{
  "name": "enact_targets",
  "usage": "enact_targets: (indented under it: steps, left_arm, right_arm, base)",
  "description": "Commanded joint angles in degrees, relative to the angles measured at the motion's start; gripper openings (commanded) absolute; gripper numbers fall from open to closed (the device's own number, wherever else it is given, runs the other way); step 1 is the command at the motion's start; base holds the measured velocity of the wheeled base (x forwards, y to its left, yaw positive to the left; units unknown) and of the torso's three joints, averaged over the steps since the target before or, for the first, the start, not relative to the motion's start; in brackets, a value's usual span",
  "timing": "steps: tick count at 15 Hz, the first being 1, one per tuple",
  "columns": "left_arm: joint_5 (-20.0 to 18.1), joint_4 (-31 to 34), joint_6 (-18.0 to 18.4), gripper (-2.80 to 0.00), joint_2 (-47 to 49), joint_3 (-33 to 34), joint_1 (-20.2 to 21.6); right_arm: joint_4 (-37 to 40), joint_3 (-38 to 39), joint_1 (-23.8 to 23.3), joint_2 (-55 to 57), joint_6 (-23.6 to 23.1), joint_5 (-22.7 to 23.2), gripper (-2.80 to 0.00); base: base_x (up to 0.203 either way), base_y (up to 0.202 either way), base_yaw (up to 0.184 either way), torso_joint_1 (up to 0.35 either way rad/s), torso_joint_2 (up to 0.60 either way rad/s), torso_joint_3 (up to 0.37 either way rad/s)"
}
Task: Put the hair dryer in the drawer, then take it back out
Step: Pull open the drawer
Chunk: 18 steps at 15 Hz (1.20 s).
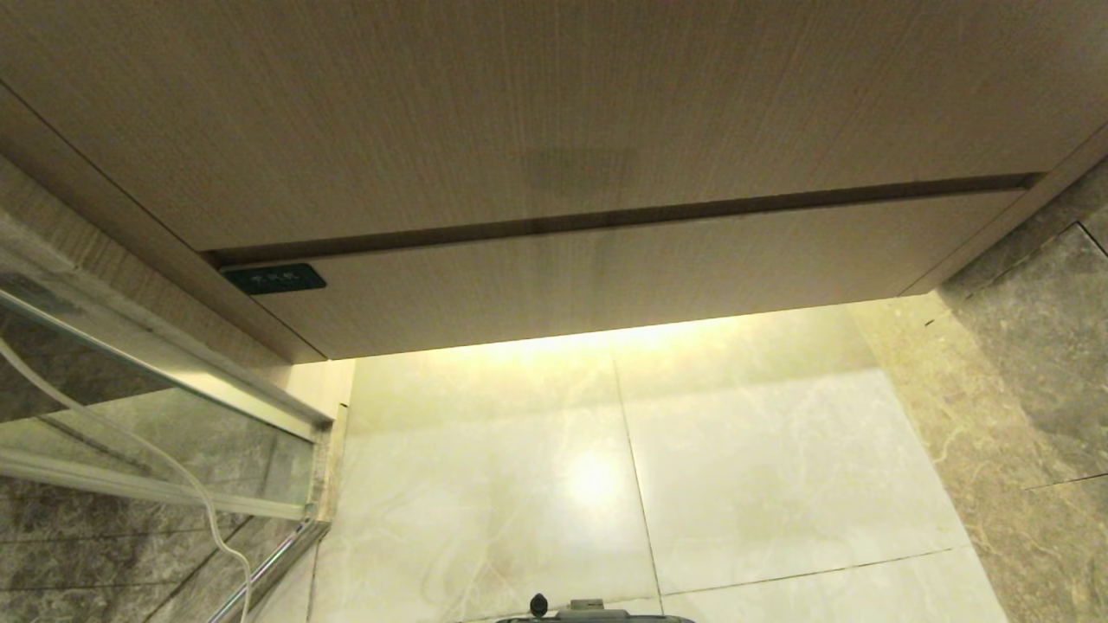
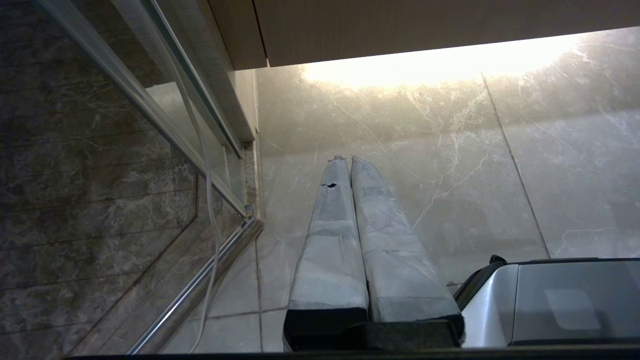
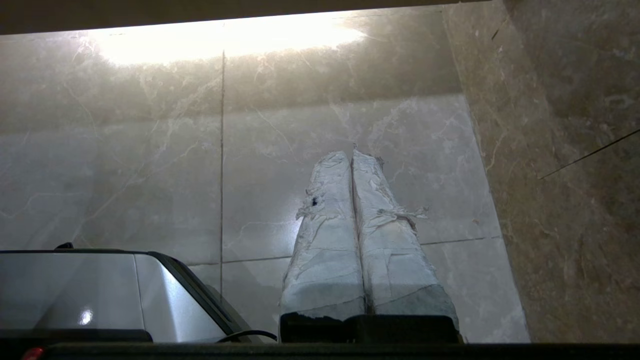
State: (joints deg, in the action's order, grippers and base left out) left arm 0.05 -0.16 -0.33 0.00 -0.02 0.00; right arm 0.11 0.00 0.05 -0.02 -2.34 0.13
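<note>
Looking down your left gripper (image 2: 348,159), you see its two tape-wrapped fingers (image 2: 330,240) pressed together with nothing between them, pointing at the pale marble floor (image 2: 425,150). Your right gripper (image 3: 351,154) matches it: frayed wrapped fingers (image 3: 390,235) closed tight, empty, above the same tiles. Beside each sits the robot's silver base (image 2: 550,300). To your left runs a glass partition (image 2: 125,175) with a metal rail (image 2: 200,285) and a thin white cord (image 2: 207,165) hanging along it. From the head view neither arm shows; you face the drawer (image 1: 623,277), fully closed, its small dark label (image 1: 273,279) at the front's left end, under the taller wood panel (image 1: 519,112). The hair dryer is nowhere visible.
</note>
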Motion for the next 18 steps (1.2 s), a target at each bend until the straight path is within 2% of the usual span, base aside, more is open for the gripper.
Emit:
enact_targets:
  steps: [1, 10, 12, 15, 18]
  left_arm:
    - [0.0, -0.02, -0.02, -2.8, 0.04, 0.02, 0.0]
    - [0.04, -0.02, -0.02, -2.8, 0.09, 0.02, 0.0]
    - [0.04, -0.02, -0.02, -2.8, 0.08, 0.02, 0.0]
    - [0.04, -0.02, -0.02, -2.8, 0.0, 0.02, 0.0]
    - [0.04, -0.02, -0.02, -2.8, 0.0, 0.02, 0.0]
  right_arm:
    - [-0.01, 0.0, 0.04, -0.06, -0.04, 0.04, -2.8]
    - [0.08, -1.77, 0.04, -0.02, -1.19, 0.36, -2.8]
    - [4.69, -11.47, 0.04, 0.92, -1.22, 0.64, -2.8]
    - [19.23, -34.69, 0.04, 6.93, -1.23, 0.97, -2.8]
    - [32.48, -54.54, -0.06, 22.74, -1.29, 2.34, -2.8]
  base:
    - [0.0, 0.0, 0.0, 0.0, 0.0, 0.0]
    - [0.0, 0.0, 0.0, 0.0, 0.0, 0.0]
    - [0.0, 0.0, 0.0, 0.0, 0.0, 0.0]
    - [0.0, 0.0, 0.0, 0.0, 0.0, 0.0]
    - [0.0, 0.0, 0.0, 0.0, 0.0, 0.0]
